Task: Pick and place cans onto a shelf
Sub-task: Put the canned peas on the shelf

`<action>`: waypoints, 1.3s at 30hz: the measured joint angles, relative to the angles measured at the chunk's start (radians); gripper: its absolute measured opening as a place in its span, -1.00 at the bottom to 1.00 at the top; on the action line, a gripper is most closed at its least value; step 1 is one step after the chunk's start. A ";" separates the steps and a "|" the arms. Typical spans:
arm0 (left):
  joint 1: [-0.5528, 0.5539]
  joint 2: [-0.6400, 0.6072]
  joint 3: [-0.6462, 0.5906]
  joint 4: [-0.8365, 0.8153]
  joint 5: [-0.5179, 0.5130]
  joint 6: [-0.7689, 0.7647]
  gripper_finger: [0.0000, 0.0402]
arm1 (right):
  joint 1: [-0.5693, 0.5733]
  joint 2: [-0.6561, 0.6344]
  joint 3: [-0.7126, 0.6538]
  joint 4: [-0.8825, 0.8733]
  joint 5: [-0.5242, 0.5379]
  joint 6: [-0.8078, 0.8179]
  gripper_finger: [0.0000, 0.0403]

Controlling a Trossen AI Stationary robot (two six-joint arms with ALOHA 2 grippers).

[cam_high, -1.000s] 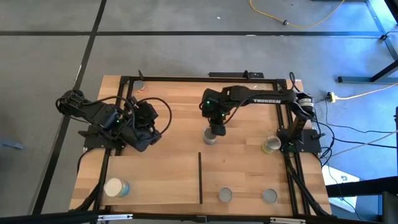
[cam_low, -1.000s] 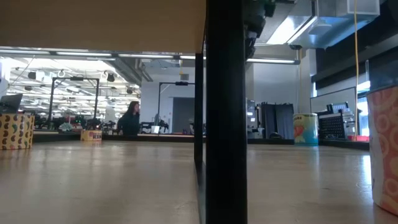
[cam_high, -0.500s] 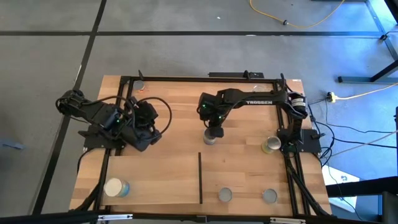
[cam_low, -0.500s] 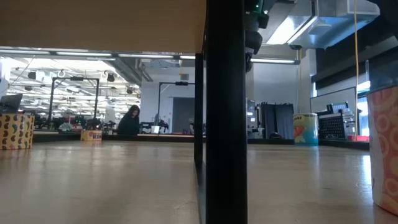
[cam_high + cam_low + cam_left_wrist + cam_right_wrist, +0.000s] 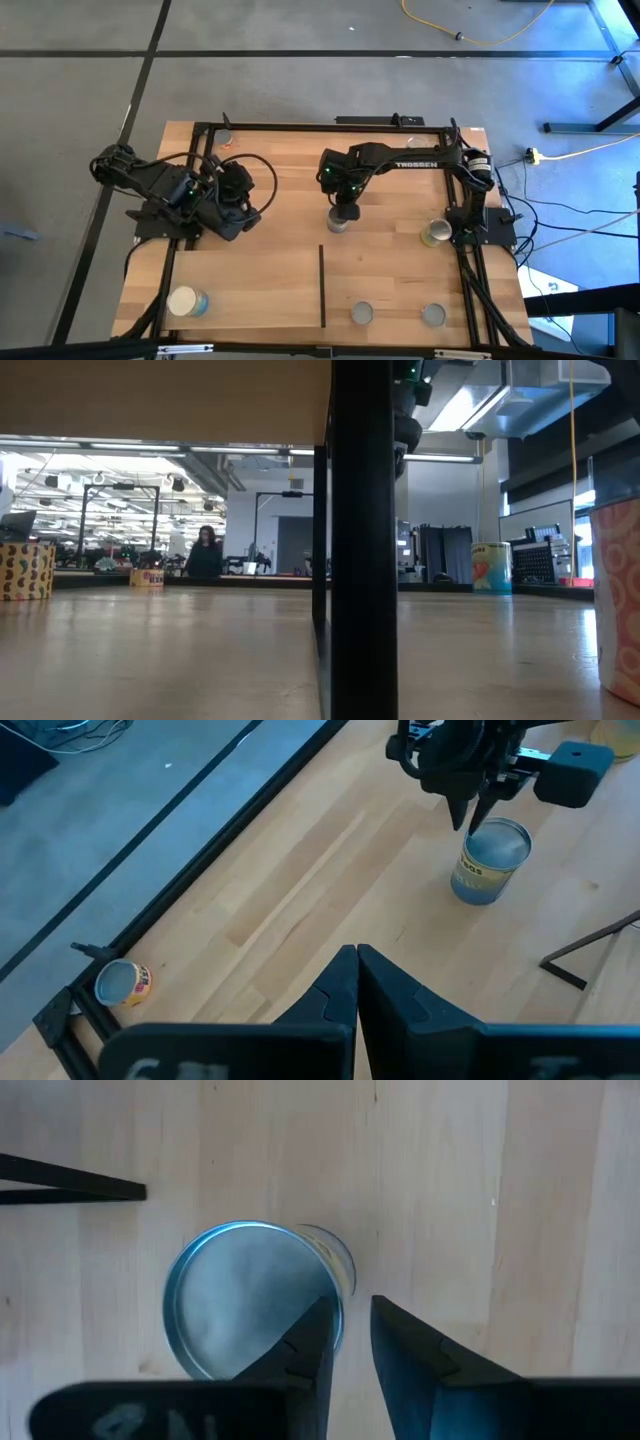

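A can [image 5: 338,224] with a grey metal top and a bluish-yellow label stands upright on its base mid-table; it also shows in the left wrist view [image 5: 488,865] and the right wrist view [image 5: 245,1295]. My right gripper [image 5: 345,211] points down over the can's far-right rim, its fingers [image 5: 350,1305] only a narrow gap apart and holding nothing. My left gripper [image 5: 356,955] is shut and empty, waiting at the table's left [image 5: 245,215]. The pale shelf panel [image 5: 250,285] lies at the near left, edged by a black strip [image 5: 322,285]. A cream-topped can [image 5: 187,300] is on it. My right gripper's fingertips [image 5: 468,820] stand at the rim [image 5: 335,1285] of the can's top, coming from above and pointing down. I cannot tell whether they touch it. The can stands upright on the table.
Two grey-topped cans [image 5: 362,314] [image 5: 432,314] stand at the near edge. A yellowish can [image 5: 435,233] stands by the right arm's base, and another [image 5: 225,138] at the far-left corner. A black frame [image 5: 330,126] rims the table. In the low view a black post [image 5: 362,560] stands close.
My right gripper has come down a little over the middle can and shifted slightly toward the table's left, then held still. The can has not moved.
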 joint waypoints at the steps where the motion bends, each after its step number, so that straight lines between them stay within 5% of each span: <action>1: 0.000 0.000 0.000 0.000 0.000 0.000 -1.00 | 0.000 0.000 0.000 -0.001 0.000 0.000 -0.64; 21: 0.000 0.000 0.000 0.000 0.000 -0.016 -1.00 | 0.000 0.033 0.002 0.006 -0.045 -0.046 -0.65; 28: 0.000 0.000 0.000 0.000 0.000 -0.017 -1.00 | 0.000 0.033 0.002 0.010 -0.042 -0.046 -0.96; 39: 0.000 0.000 0.000 0.000 0.000 -0.016 -1.00 | 0.001 0.032 0.016 -0.008 -0.007 -0.020 -0.99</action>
